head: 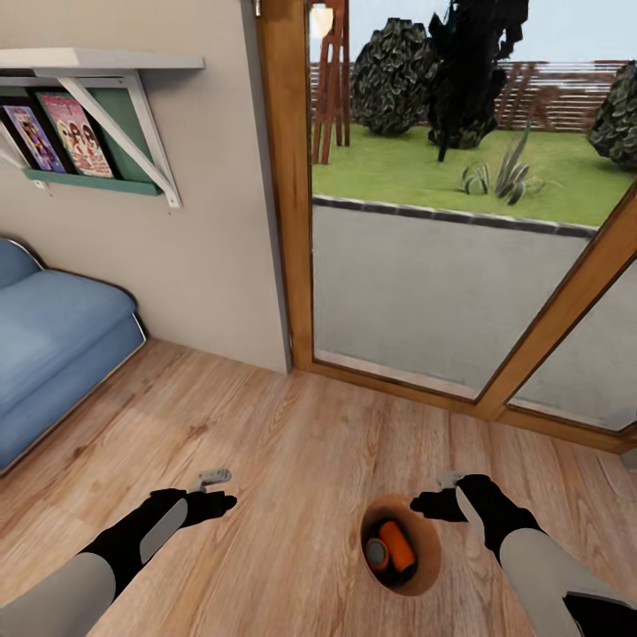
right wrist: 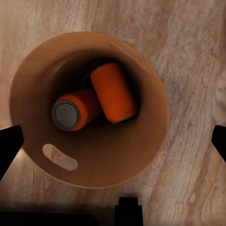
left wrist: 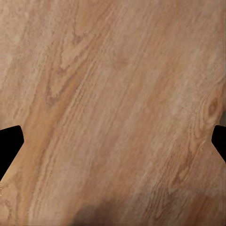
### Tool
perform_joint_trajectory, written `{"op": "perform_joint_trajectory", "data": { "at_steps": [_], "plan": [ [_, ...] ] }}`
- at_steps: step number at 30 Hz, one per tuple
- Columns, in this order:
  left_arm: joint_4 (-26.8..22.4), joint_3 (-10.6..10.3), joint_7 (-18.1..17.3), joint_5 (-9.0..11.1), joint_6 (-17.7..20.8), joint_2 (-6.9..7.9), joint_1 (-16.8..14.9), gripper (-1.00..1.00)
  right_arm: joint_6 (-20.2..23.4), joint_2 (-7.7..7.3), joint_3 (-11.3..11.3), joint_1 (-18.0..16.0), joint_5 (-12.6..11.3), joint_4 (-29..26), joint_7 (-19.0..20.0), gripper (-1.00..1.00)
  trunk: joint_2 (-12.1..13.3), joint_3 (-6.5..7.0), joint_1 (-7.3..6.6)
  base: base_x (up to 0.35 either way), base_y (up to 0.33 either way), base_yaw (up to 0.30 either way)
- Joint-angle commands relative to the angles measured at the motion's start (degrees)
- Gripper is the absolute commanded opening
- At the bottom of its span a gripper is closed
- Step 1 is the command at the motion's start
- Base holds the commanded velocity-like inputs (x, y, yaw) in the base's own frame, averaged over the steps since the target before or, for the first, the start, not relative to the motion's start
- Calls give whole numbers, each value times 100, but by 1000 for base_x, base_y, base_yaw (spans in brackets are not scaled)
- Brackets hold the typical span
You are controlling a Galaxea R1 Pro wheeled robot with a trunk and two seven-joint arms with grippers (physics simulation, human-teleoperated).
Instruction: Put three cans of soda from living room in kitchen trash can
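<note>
tash can (right wrist: 94,155) on wood floor (head: 292,442) by glass door (head: 425,283), beside right hand (head: 448,495). two soda cans (right wrist: 96,104) lying inside. both hands spread, empty; left hand (head: 212,491) over bare floor. judgement: third can outstanding; centre over rim before letting go, avoid nudging bin.

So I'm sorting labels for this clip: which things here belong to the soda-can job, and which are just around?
Job:
- trash bin
- two orange cans inside it
- right hand, open above it

Just around:
- blue sofa
- shelf with magazines
- glass doors
</note>
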Motion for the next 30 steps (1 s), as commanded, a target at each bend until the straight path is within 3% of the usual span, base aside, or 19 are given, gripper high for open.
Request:
{"op": "perform_joint_trajectory", "data": {
  "at_steps": [1, 8, 16, 19, 24, 30],
  "plan": [
    [0, -1, 0, 0, 9, 2, 0, 100, -4, 5, 1, 1, -5, 2, 0, 100, 42, 19, -23, 0, 0, 0],
    [-153, -4, -52, 11, 175, 48, 0, 100, -13, 119, 3, 18, -1, 7, -3, 100, 323, 144, -176, 0, 0, 0],
    [-913, 19, -217, 8, 915, 141, 0, 100, -10, 208, 21, 23, 18, -5, -6, 100, 643, 288, -352, 0, 0, 0],
    [-1347, 28, -245, 8, 1233, 292, 8, 100, -9, 233, 19, 23, 21, -13, -3, 100, 764, 342, -418, 0, 0, 0],
    [-1723, 39, -259, 7, 1490, 448, 21, 100, -9, 234, -4, 24, 25, -35, -4, 100, 964, 431, -528, 0, 0, 0],
    [-1887, 44, -247, 7, 1587, 473, 25, 100, -13, 176, -31, 46, 25, -23, -2, 100, 1205, 539, -660, 0, 0, 0]
  ]
}}
